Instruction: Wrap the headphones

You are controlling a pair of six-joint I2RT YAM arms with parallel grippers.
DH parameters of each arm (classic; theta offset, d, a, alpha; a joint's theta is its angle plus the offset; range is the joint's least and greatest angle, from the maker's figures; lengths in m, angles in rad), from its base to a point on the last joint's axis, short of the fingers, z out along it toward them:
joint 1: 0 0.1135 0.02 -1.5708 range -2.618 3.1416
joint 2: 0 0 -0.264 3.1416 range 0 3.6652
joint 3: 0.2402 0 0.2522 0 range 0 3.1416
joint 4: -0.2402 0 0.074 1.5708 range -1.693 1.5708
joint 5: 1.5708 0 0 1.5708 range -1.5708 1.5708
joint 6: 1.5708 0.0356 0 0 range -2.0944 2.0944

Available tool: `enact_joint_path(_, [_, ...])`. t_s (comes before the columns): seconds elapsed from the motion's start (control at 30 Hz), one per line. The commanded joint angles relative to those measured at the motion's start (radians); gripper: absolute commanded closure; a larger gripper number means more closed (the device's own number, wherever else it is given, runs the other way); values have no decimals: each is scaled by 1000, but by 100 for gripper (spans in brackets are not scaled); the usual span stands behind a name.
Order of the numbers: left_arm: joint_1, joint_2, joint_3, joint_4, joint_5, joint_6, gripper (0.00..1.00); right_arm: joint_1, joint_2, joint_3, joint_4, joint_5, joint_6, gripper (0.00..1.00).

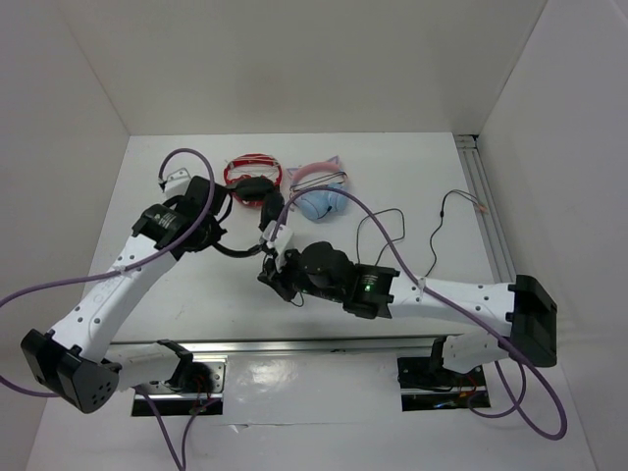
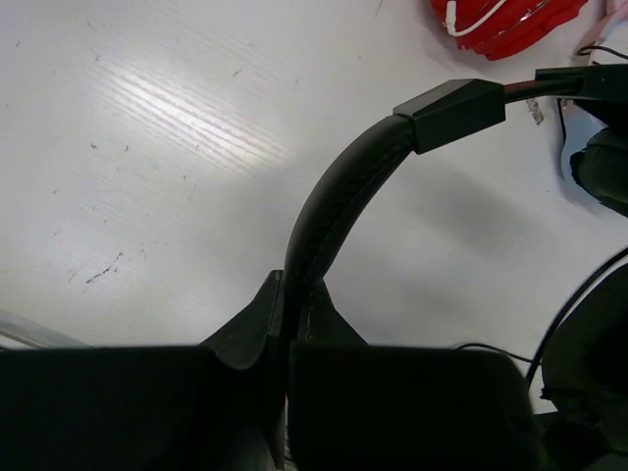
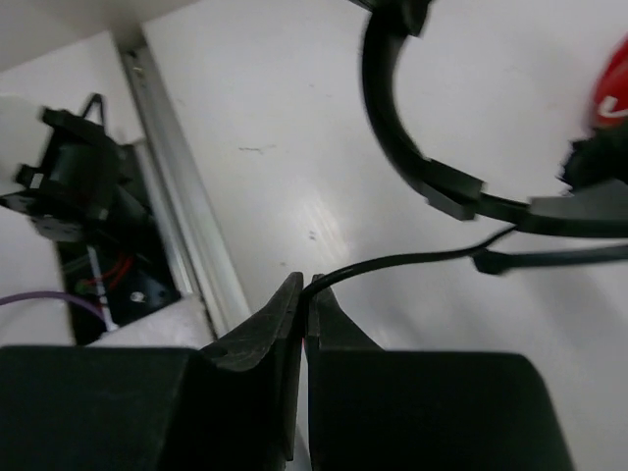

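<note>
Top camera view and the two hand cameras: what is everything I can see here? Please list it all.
Black over-ear headphones: one, black, mid-table.
Thin black headphone cable: one, black, trailing over the table's right half.
Red-and-white headphones: one, red with white, far side of the table.
Light-blue headphones with pink cat ears: one, blue and pink, just right of the red pair.
White table: one, white, under everything.
Metal rails: two, silver, near edge and right edge.
Purple cables: one per arm, purple, looping off the arms.
Robot arms: two, white and black, left arm, right arm.
Hands: two, black; left hand shut on the headband, right hand shut on the cable.
</note>
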Motion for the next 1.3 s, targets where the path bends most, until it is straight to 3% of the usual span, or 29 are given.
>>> enact_joint_path(0.0, [-4,-48,12,102,36,115,100,7,-54,102,-130,214,-72,100])
enact_joint_path(0.17, [-13,-48,30,26,-5,154,100,-2,12,249,-337,328,-134,100])
enact_joint_path(0.2, [-13,-48,30,16,-14,154,100,-2,12,264,-378,410,-134,100])
enact_joint_path(0.4, [-36,-18,42,7,12,216,100,70,23,243,-314,800,-125,100])
enact_joint_path(0.63, [-105,11,24,16,68,304,100,80,59,212,-213,1051,-241,100])
enact_joint_path(0.77, [-130,2,24,16,95,324,100,67,35,140,-69,1020,-289,88])
enact_joint_path(0.9, [-130,-22,35,16,133,356,100,3,9,94,-18,922,-255,87])
enact_joint_path(1.17, [-139,-33,67,-2,207,436,100,-39,-14,13,149,894,-264,71])
enact_joint_path(1.27, [-148,-33,46,-2,236,460,100,-84,-39,4,149,835,-252,70])
